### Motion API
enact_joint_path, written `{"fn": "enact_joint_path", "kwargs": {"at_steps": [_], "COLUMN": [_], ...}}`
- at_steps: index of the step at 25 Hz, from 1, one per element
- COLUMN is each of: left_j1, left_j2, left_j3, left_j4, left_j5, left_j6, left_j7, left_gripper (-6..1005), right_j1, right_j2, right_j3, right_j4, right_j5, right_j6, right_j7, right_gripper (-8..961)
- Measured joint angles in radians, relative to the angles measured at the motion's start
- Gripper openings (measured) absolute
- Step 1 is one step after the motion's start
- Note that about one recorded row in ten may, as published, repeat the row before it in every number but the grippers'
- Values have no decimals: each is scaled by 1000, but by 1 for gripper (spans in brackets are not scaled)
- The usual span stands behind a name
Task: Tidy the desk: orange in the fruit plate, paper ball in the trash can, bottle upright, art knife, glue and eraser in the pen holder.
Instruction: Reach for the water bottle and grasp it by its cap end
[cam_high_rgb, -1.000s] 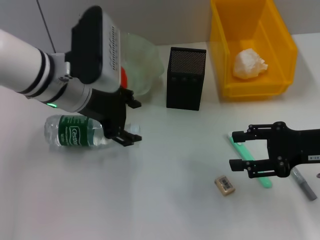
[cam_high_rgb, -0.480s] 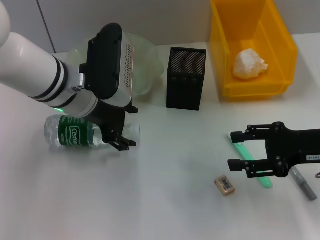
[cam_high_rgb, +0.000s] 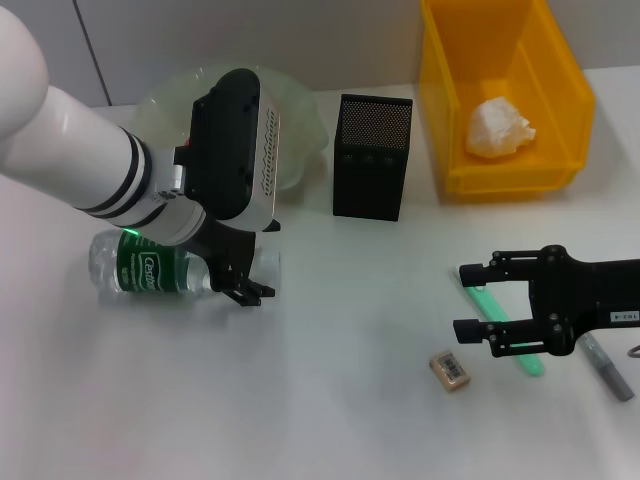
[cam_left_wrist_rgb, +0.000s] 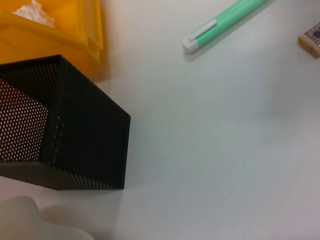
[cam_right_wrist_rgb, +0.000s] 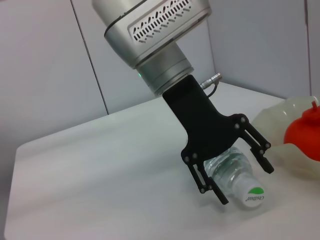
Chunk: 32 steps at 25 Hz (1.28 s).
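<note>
Trash can (cam_high_rgb: 560, 150), glossy yellow plastic, at 1 o'clock: crumpled white paper ball (cam_high_rgb: 498, 129) held inside. Ruffled translucent fruit plate (cam_high_rgb: 300, 130) at 11 o'clock: orange (cam_right_wrist_rgb: 305, 135) seen within. Perforated black pen holder (cam_high_rgb: 371, 157) at 12 o'clock; contents cannot be told.

Left gripper (cam_right_wrist_rgb: 235, 167) is spread, fingers astride the neck of the clear bottle (cam_high_rgb: 150, 265), which is lying at 9 o'clock.

Right gripper (cam_high_rgb: 470, 300) is held open at 4 o'clock above a mint-green pen-shaped tool (cam_high_rgb: 500, 325). Tan eraser (cam_high_rgb: 450, 369) lies just beside.

Paper ball (cam_high_rgb: 499, 128) in trash can (cam_high_rgb: 560, 170), pen holder (cam_high_rgb: 372, 156) left, eraser (cam_high_rgb: 450, 369) prob. nearest robot.
</note>
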Motion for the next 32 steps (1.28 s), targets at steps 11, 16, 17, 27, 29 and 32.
{"fn": "enact_joint_path", "kwargs": {"at_steps": [11,16,17,27,29,32], "left_j1": [4,-2,-2,-3,-4,-4], "left_j2": [-1,-1,-1,-1,-1,-1], "left_j3": [57,60,62,66,70,78], "left_j4": [-33,-46,-47,-49,-50,-50], "left_j5": [7,8,8,12,21,24], "left_j6": [-78,-85,-89,-101,-102,-102], "left_j7": [0,-1,-1,-1,-1,-5], "left_gripper": [647,641,640,623,619,614], "right_j1": [2,2,2,5,7,8], "right_j2": [0,0,0,1,1,1], "right_j3": [0,0,0,0,0,0], "right_j4": [0,0,0,1,6,11], "right_j5": [0,2,2,4,5,5], "right_j6": [7,6,6,6,6,6], "right_j7": [0,0,0,1,1,1], "right_gripper": [727,727,727,727,727,727]}}
